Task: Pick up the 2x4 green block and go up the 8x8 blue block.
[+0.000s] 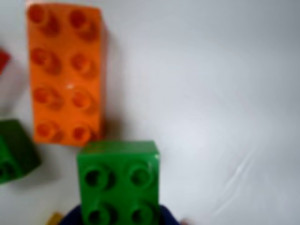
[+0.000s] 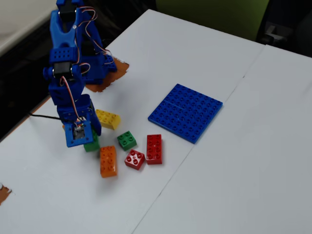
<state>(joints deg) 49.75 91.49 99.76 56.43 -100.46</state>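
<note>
The 2x4 green block (image 1: 118,180) fills the bottom middle of the wrist view, with only its front studs showing. My gripper (image 1: 119,219) has dark blue jaws close against both sides of the block, shut on it. In the fixed view the gripper (image 2: 86,140) is low over the table at the left. A bit of the green block (image 2: 92,145) shows under it. The 8x8 blue block (image 2: 185,112) lies flat well to the right, apart from the bricks. It is out of the wrist view.
An orange oblong brick (image 1: 65,72) (image 2: 108,161) lies just ahead of the held block. A small green brick (image 1: 14,150) (image 2: 126,140), two red bricks (image 2: 134,159) (image 2: 154,148) and a yellow brick (image 2: 108,119) lie close by.
</note>
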